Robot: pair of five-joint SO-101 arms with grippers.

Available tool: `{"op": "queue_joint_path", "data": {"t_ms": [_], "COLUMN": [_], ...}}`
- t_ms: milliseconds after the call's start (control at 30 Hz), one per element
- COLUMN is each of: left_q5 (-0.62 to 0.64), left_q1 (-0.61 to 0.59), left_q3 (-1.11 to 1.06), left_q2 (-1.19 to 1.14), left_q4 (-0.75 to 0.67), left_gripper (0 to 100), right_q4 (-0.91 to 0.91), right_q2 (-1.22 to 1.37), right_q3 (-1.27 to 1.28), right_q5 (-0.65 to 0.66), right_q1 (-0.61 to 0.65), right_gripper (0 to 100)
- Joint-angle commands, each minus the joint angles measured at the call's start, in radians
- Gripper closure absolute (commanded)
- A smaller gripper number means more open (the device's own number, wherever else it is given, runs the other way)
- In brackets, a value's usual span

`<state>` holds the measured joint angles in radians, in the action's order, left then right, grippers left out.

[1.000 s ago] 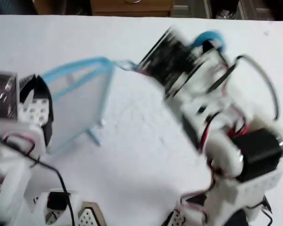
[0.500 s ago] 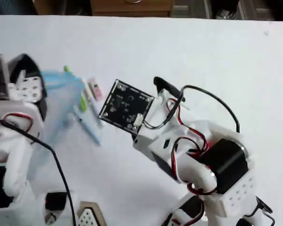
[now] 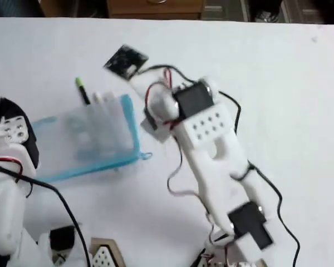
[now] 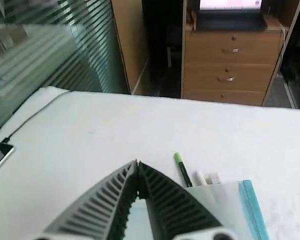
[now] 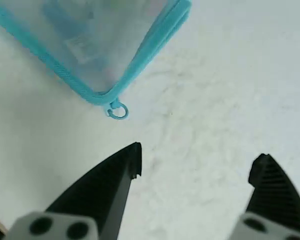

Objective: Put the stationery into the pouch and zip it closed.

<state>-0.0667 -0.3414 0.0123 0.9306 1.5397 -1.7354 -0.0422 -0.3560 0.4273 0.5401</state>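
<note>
At the table's [image 3: 278, 67] left, the pouch [image 3: 86, 142] lies flat, with your left gripper's [image 4: 137, 167] jaws together, empty, above its left end. The green pen [image 3: 79, 88] pokes past its far edge, so filling looks unfinished: push it in before zipping. Your right gripper [image 5: 197, 157] hovers, jaws apart, beside the zip ring [image 5: 118, 111]; open table lies right and far.

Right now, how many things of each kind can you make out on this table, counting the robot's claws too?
grippers: 2, the left gripper and the right gripper
pouch: 1
green-tipped pen: 1
small white pieces: 2, it seems
Total: 6, leaving out the blurred contents of the pouch, which I cannot count.
</note>
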Motion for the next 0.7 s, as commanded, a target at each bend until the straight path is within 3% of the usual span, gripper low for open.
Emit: {"op": "queue_joint_path", "data": {"t_ms": [0,100,200,267,400,500,667], "left_q5": [0.0,0.003,0.009,0.009,0.009,0.009,0.005], "left_q1": [-0.007,-0.004,-0.001,-0.008,-0.099,-0.185,-0.305], "left_q3": [-0.098,-0.256,-0.351,-0.361,-0.336,-0.307,-0.275], "left_q2": [-0.008,-0.01,-0.035,-0.088,-0.239,-0.367,-0.492], "left_q4": [-0.041,-0.173,-0.278,-0.304,-0.307,-0.302,-0.293], "left_gripper": [98,97,90,87,86,86,86], "right_q4": [0.004,0.001,-0.016,-0.025,0.024,0.185,0.541], "right_q2": [0.047,0.085,0.108,0.113,0.071,-0.005,-0.105], "right_q3": [-0.068,-0.054,0.023,0.097,0.269,0.442,0.789], "right_q5": [-0.012,-0.012,-0.005,0.002,0.147,0.189,0.25], "right_q1": [-0.088,-0.154,-0.18,-0.177,-0.148,-0.11,-0.002], "right_gripper": [65.4,65.5,66.6,71.1,82.0,81.0,70.9]}}
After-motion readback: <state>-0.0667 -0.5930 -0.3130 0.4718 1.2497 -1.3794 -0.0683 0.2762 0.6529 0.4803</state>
